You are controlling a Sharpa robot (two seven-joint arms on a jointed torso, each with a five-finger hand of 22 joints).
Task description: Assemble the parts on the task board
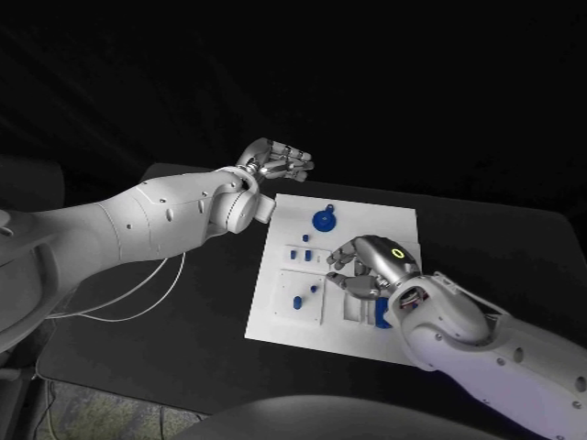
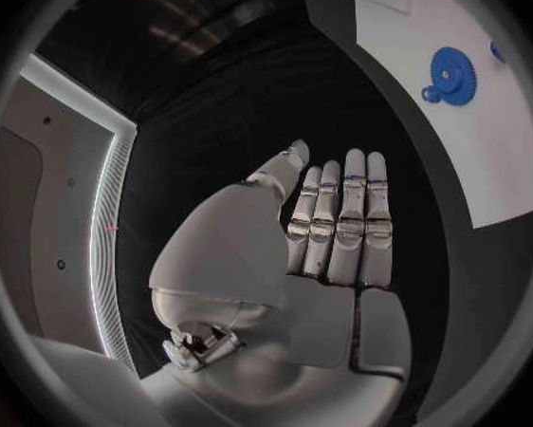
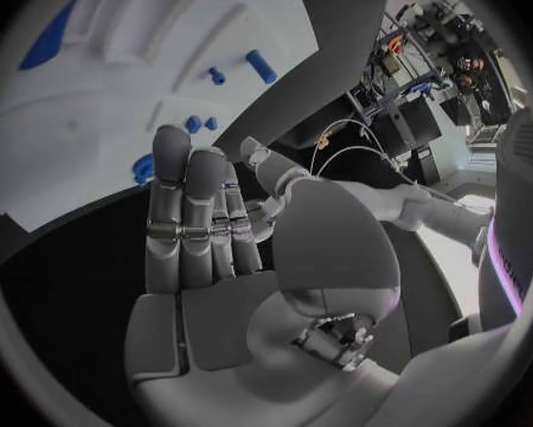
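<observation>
- My left hand (image 1: 275, 163) hovers off the far left corner of the task board (image 1: 373, 220), over the black table (image 1: 505, 238). Its fingers lie straight and close together, and it holds nothing.
- My right hand (image 1: 364, 266) sits over the middle of the board, near its right half. In the right wrist view its fingers are extended side by side with an empty palm; I touch no part that I can see.
- The blue gear (image 1: 324, 220) lies on the far part of the board, with a small blue piece just beyond it. Whether it is seated on a peg I cannot tell.
- Several small blue parts (image 1: 303, 253) lie at the board's left middle, and another blue part (image 1: 298, 301) lies nearer me in a recessed block.
- My judgement: the assembly is far from complete. Several parts look loose, nothing is in either hand, so picking and fitting remain.
</observation>
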